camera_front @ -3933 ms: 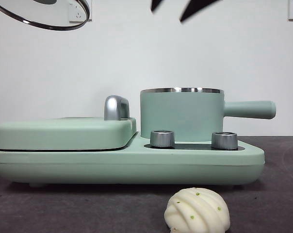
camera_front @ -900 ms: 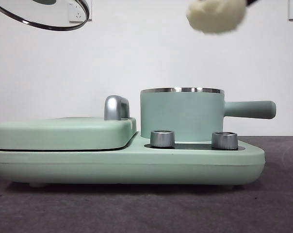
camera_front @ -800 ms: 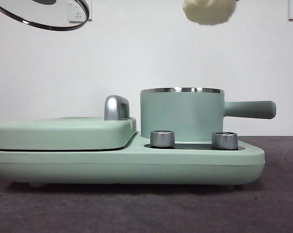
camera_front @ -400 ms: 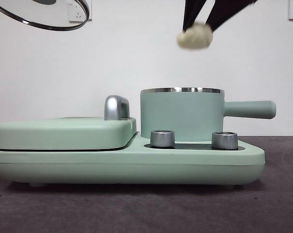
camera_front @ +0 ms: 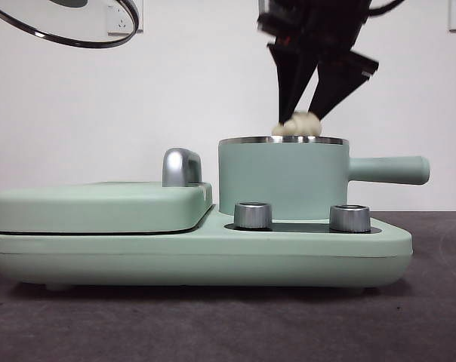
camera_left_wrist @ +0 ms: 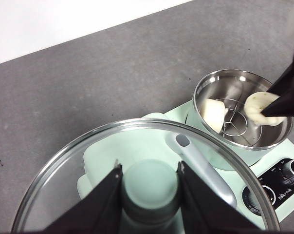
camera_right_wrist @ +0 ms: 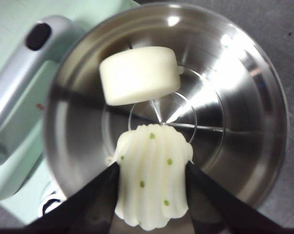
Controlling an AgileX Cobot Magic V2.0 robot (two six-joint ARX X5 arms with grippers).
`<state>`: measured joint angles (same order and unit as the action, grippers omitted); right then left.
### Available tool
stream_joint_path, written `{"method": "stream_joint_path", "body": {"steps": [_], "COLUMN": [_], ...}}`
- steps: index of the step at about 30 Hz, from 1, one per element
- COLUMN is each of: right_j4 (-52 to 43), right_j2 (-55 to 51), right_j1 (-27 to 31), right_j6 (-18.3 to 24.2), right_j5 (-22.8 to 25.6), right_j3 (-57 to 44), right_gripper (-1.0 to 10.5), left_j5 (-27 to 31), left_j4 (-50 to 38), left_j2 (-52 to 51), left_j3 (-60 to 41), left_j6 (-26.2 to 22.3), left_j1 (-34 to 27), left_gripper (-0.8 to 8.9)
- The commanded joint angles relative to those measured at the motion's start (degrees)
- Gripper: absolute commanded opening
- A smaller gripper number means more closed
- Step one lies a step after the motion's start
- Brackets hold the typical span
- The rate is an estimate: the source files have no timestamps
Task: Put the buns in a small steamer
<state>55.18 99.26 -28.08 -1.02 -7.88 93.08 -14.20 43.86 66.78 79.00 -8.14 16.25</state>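
Buns were nearly both in: the right end effector point(camera_right_wrist: 152, 195) gripped the ridged bun point(camera_right_wrist: 153, 175) just over the small steamer point(camera_front: 282, 177), at 6 o'clock from the smooth bun point(camera_right_wrist: 139, 74) inside. The left end effector point(camera_left_wrist: 149, 195) clenched the lid point(camera_left_wrist: 64, 175) aside to keep the pot open.

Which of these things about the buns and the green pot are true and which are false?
1. The smooth cream bun lies inside the small steamer. True.
2. The right pincer is empty. False: it grips the ridged bun with green specks, at the steamer's rim.
3. The glass lid sits on the steamer. False: the left pincer holds it up by its green knob, away from the pot.
4. The steamer's long handle sticks out sideways. True.
5. A bun lies on the table in front. False: none is there.
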Motion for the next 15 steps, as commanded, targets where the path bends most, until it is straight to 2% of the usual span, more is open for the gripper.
{"method": "stream_joint_path", "body": {"steps": [1,9,13,15], "right_j4": [-1.5,-3.8,-5.0,-5.0], "right_j2": [2.5,6.4,5.9,4.7], "right_j1": [-0.2,-0.2,-0.2,-0.2], "right_j6": [1.6,2.4,2.6,2.5], "right_j5": [0.3,0.4,0.4,0.4], "right_j3": [1.5,1.5,1.5,1.6], "right_gripper": [2.0,2.1,3.8,3.9], "left_j5": [-0.2,-0.2,-0.2,-0.2], "left_j4": [-1.4,-1.4,-1.4,-1.3], "left_j2": [0.0,0.0,0.0,0.0], "left_j3": [1.0,1.0,1.0,1.0], "left_j6": [-0.2,-0.2,-0.2,-0.2], "left_j1": [0.1,0.1,0.1,0.1], "left_gripper": [0.15,0.15,0.15,0.15]}}
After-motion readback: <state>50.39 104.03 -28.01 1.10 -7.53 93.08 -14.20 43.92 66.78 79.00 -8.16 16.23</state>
